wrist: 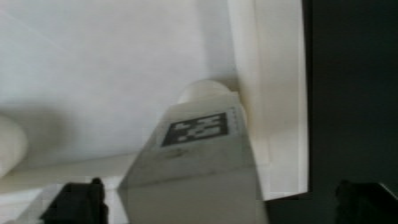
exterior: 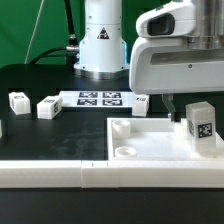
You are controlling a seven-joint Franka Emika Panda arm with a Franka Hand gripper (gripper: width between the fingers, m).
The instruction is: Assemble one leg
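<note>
A white leg (exterior: 200,122) with a marker tag stands upright at the near corner of the large flat white tray-like piece (exterior: 150,145), on the exterior view's right. My gripper (exterior: 185,108) hangs just above and beside it. In the wrist view the leg (wrist: 199,150) lies between my two dark fingertips (wrist: 80,200), which stand wide apart on either side without touching it. The gripper (wrist: 222,203) is open. The leg's base is hidden from the wrist view.
Three more white legs lie on the black table: two on the exterior view's left (exterior: 18,101) (exterior: 47,107) and one near the middle (exterior: 140,104). The marker board (exterior: 100,98) lies by the robot base. Round sockets (exterior: 124,151) show on the tray-like piece.
</note>
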